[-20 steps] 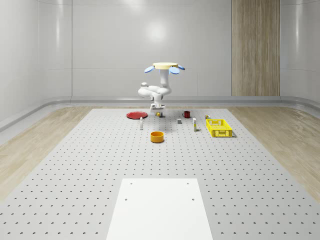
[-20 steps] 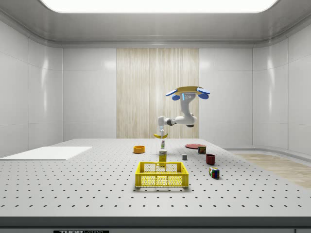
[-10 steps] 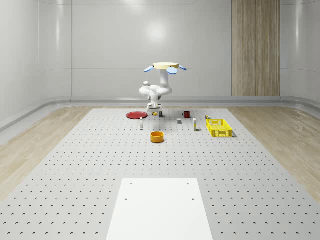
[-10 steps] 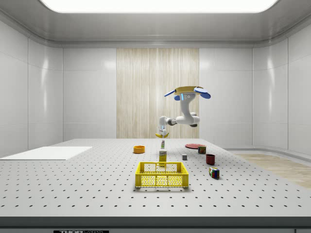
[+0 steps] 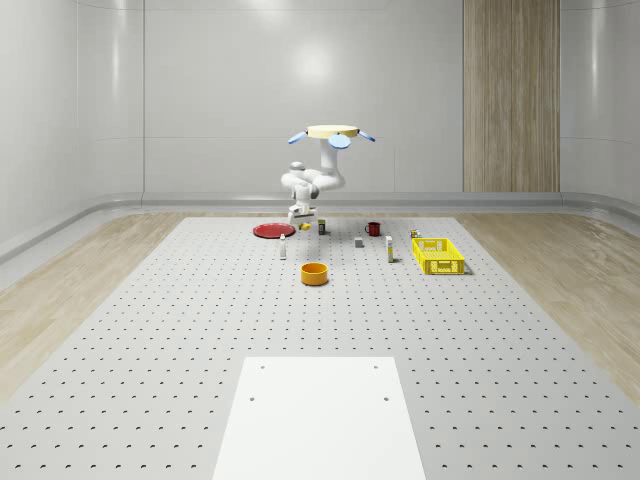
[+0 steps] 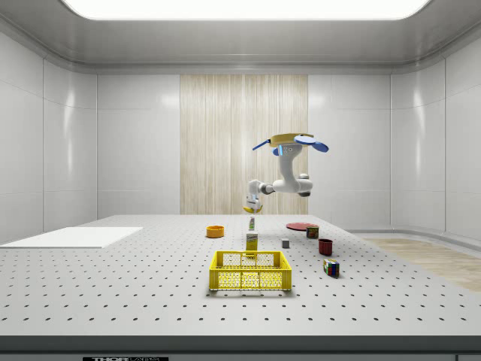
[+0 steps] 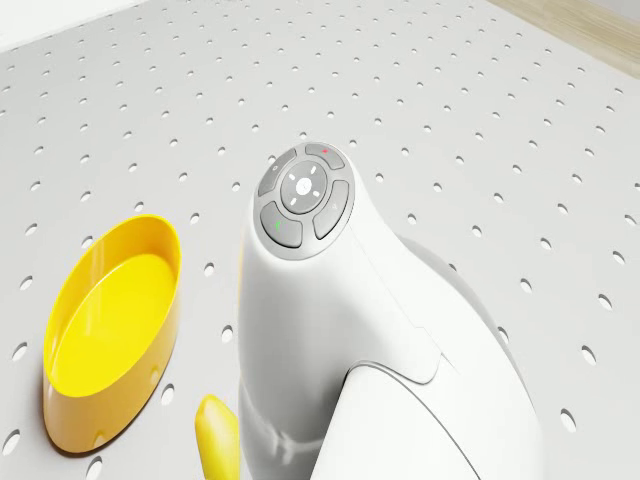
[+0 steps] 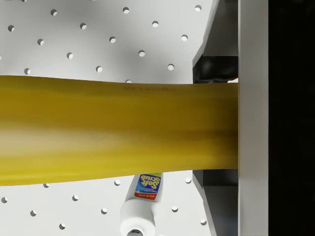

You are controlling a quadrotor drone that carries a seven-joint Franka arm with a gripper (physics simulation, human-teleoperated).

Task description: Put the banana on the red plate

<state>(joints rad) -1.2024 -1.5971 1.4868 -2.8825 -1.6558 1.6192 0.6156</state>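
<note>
The drone [image 5: 333, 134] hovers above the far end of the perforated tabletop [image 5: 200, 330], with its white arm [image 5: 312, 184] reaching down and toward the whole-scene view's left. The end effector [image 5: 298, 217] hangs in the air just beside the red plate [image 5: 270, 231], on that plate's right in the whole-scene view, well clear of the tabletop surface. It is closed on the banana [image 8: 113, 130]: in the wrist view the yellow fruit lies crosswise, with a dark finger [image 8: 216, 69] pressed against it. In the side view the banana [image 6: 250, 210] shows as a small yellow shape under the end effector [image 6: 252, 204], held above a small white bottle [image 6: 251, 223]. The wrist view shows that bottle [image 8: 142, 206] standing on the tabletop directly below the banana, its blue and yellow label readable. The banana is thus carried aloft, not yet over the red plate [image 6: 301, 226].

In the drone view the arm's [image 7: 370, 340] rounded white link with its button pad sits beside a yellow bowl [image 7: 110, 330], and one tip of the banana [image 7: 217, 437] peeks out near the bowl.

Elsewhere on the tabletop, the orange-yellow bowl [image 5: 315, 273] sits nearer the whole-scene camera, a yellow crate [image 5: 439, 256] lies to the whole-scene view's right, and a dark red mug [image 5: 373, 228] stands between the crate and the plate.
</note>
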